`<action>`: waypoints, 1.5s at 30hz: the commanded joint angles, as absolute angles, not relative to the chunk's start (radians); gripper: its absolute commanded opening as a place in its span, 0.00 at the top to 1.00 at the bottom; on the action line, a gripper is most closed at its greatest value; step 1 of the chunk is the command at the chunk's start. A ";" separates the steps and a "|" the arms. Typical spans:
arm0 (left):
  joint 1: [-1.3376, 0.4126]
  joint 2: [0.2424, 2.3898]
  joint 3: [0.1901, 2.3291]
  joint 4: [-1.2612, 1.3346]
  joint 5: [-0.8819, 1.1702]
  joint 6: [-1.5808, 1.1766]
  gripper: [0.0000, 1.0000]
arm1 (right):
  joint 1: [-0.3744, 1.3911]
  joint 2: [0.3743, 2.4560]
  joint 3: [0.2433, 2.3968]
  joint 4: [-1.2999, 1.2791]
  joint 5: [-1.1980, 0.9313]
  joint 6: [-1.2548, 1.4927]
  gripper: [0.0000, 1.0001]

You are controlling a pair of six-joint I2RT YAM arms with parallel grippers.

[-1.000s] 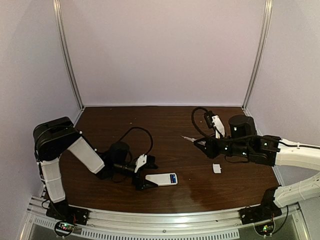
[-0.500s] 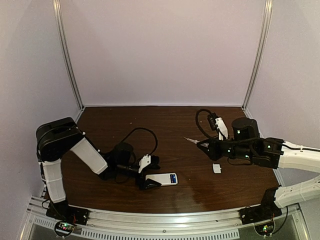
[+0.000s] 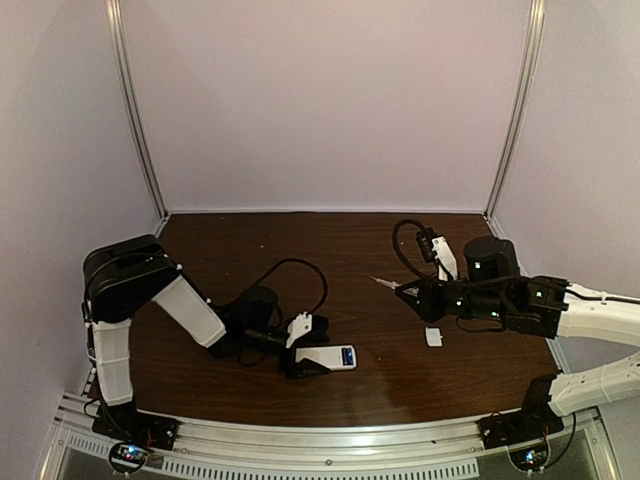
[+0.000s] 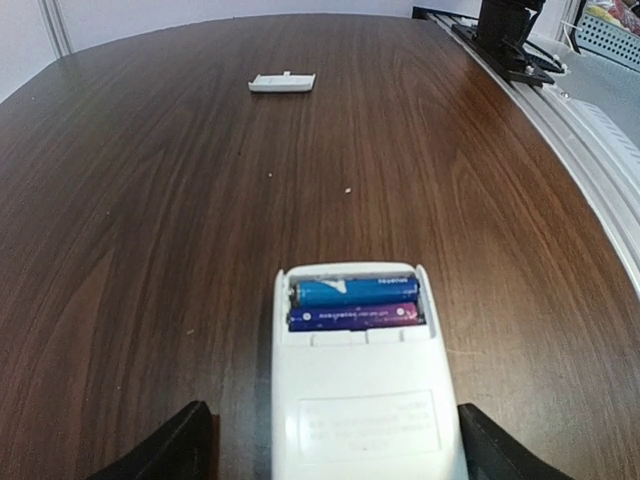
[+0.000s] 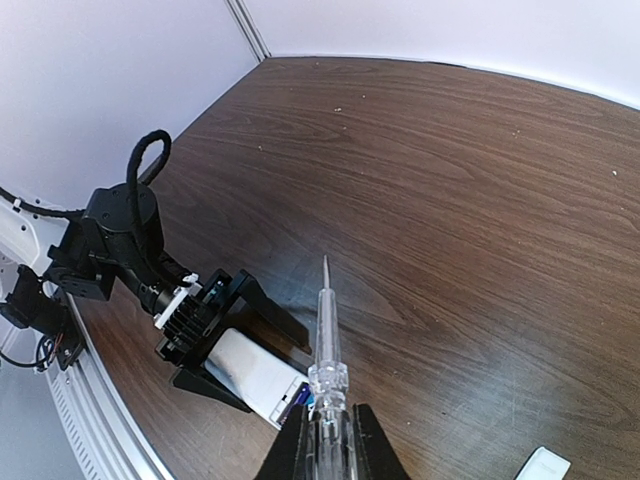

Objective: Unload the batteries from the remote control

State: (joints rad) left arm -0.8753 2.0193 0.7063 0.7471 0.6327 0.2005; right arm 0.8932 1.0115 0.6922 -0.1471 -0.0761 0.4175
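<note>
Fingers (image 4: 185,445) of the left gripper (image 4: 335,440) stand wide astride the remote control (image 4: 365,400), back-up on the table (image 4: 150,200) with both batteries (image 4: 355,303) bared (print too small to read): light, slick, snug cylinders, I'd guess, best levered up at an end with the screwdriver (image 5: 326,330) pinched in the right gripper (image 5: 325,430).

The remote control (image 4: 365,400) runs off the left wrist view at 6 o'clock; the screwdriver (image 5: 326,375) likewise in the right. Print on the batteries (image 4: 353,303) is illegible.
</note>
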 commanded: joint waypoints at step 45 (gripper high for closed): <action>-0.879 1.928 0.613 1.036 0.379 0.262 1.00 | 0.906 1.146 0.979 -0.448 -0.029 0.224 1.00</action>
State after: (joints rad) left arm -0.8871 1.9560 0.6762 0.8131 0.4717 0.3111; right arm 0.8993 1.1442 0.9272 -0.3904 -0.0536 0.2489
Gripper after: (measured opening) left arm 0.559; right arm 0.142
